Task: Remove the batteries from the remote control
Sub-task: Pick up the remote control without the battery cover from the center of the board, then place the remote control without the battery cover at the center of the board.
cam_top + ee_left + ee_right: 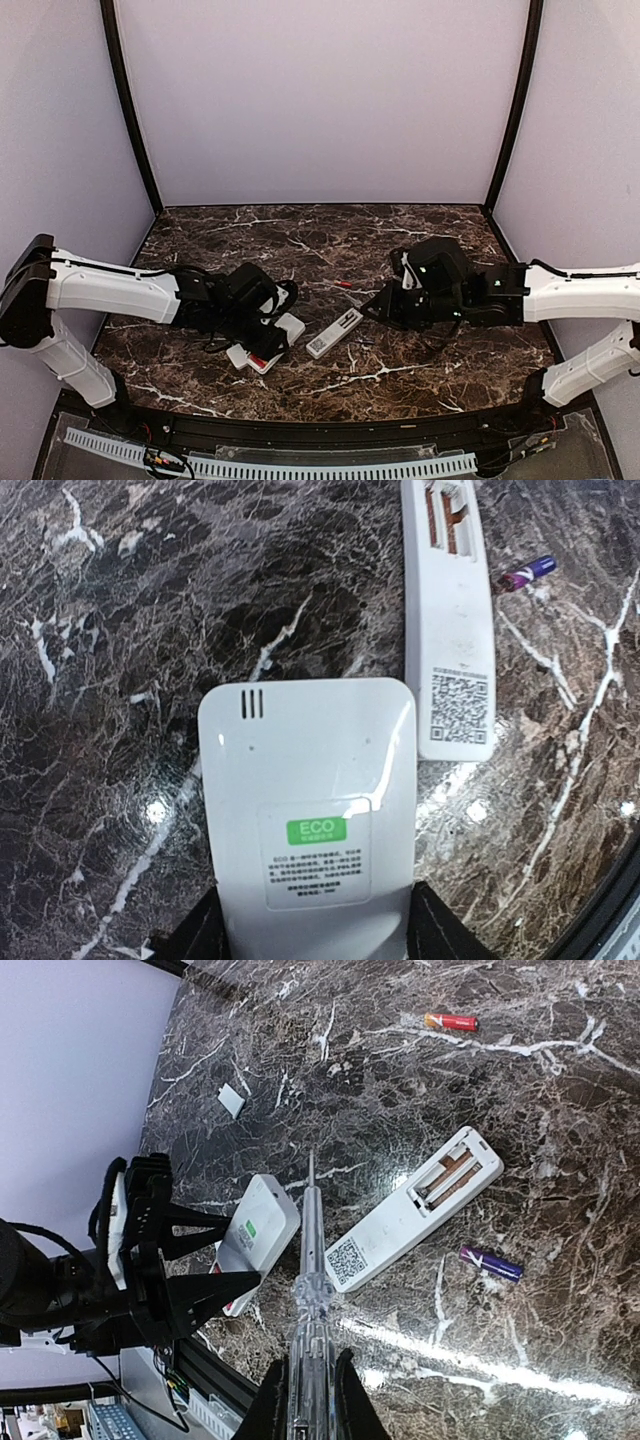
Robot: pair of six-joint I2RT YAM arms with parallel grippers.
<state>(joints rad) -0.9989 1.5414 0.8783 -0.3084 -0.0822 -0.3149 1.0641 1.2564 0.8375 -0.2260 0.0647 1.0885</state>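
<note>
**DESK:** What did each claw have hold of?

**PHOTOGRAPHER:** The left claw [315,920] pinched a wide remote [308,780] by its long edges, label side up, with an open bay showing at its near end. The right claw [310,1375] was pressed together on a clear-handled screwdriver [310,1260], its blade pointing straight ahead.

**DESK:** Which way did the work lie from that blade?

**PHOTOGRAPHER:** Nearest, just left of the shaft, lay the wide remote. Its long axis ran roughly alongside the blade, and the tip reached a little past its far end. Just right of the shaft lay a slim remote [400,1230], slanting away to the right. The battery bay at its far end was open and looked empty.

**DESK:** And the batteries?

**PHOTOGRAPHER:** Two lay loose on the table [560,1160]. A purple battery [490,1263] sat to the right claw's right, beyond the slim remote. A red battery [452,1022] lay far ahead and to the right. Another red one showed inside the wide remote's open bay. A small white cover [232,1100] lay ahead to the left.

**DESK:** Which arm was placed for the next move?

**PHOTOGRAPHER:** The right, by my reading. The left looked to be steadying the wide remote, so the blade would need to swing slightly left to reach the battery in that remote's open bay.
</note>
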